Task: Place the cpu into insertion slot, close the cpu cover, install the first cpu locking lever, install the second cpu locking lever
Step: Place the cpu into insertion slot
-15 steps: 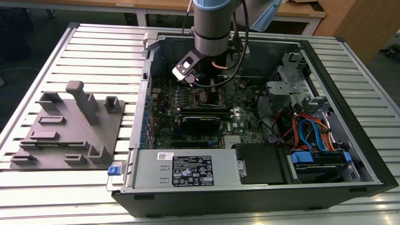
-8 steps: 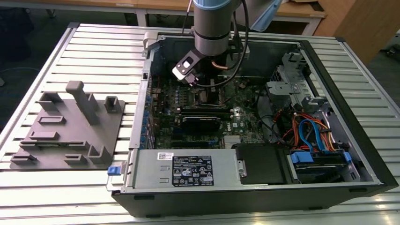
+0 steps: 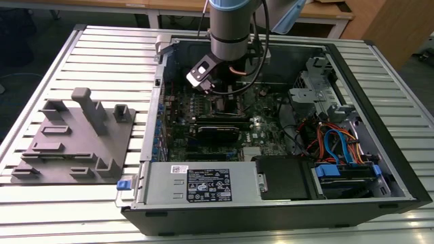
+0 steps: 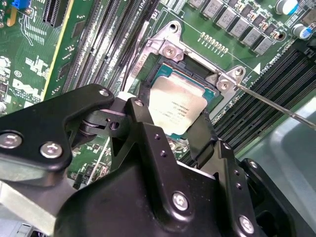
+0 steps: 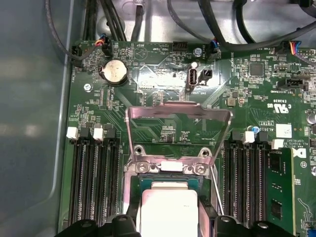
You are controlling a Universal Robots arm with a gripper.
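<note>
Wooden desks (image 3: 326, 11) stand behind slatted table (image 3: 101, 56) bearing case (image 3: 271, 216), hand (image 4: 170, 118) at cpu (image 4: 180, 104).

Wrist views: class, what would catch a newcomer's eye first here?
In both wrist views the silvery cpu stands out, at the insertion slot right under the gripper. The cpu cover stands raised at the slot's edge, over the green motherboard.

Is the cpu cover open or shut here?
Open: the cpu cover stands hinged up, board showing through its window, while the cpu sits uncovered beneath.
</note>
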